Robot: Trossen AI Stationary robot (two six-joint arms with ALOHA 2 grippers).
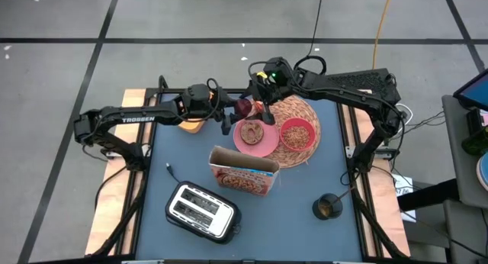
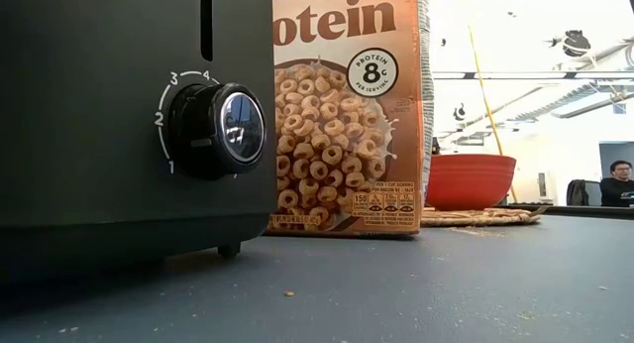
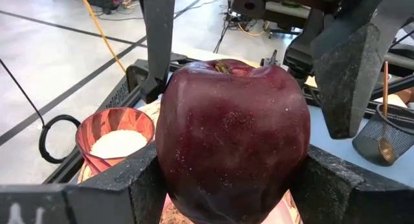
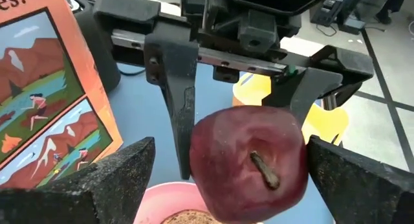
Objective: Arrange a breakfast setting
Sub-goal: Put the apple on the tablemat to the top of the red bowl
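Note:
A dark red apple (image 1: 244, 107) is in the air over the far left rim of the pink plate (image 1: 263, 146). A bagel (image 1: 252, 131) lies on the plate. My left gripper (image 1: 233, 115) is shut on the apple. My right gripper (image 1: 263, 102) is open, with a finger on either side of the same apple (image 4: 249, 162); whether they touch it I cannot tell. The red bowl (image 1: 297, 132) stands on the round straw mat (image 1: 305, 111). The cereal box (image 1: 244, 172) stands upright near the plate. The spoon (image 3: 385, 146) stands in a mesh cup (image 1: 328, 207). No glass shows. My left gripper pinches the apple between its two fingers (image 3: 129, 185), one on each side of the fruit (image 3: 171, 166). The fingers come roughly level from the table's left. The apple is lifted clear above the plate's rim, its stem (image 4: 265, 172) tilted toward the right gripper.
A black-and-silver toaster (image 1: 200, 210) stands at the near left and fills the left of the low view (image 2: 119, 115). A yellowish thing (image 1: 192, 127) lies under the left wrist. Both arms crowd the far middle. A person (image 2: 619, 179) sits beyond the table.

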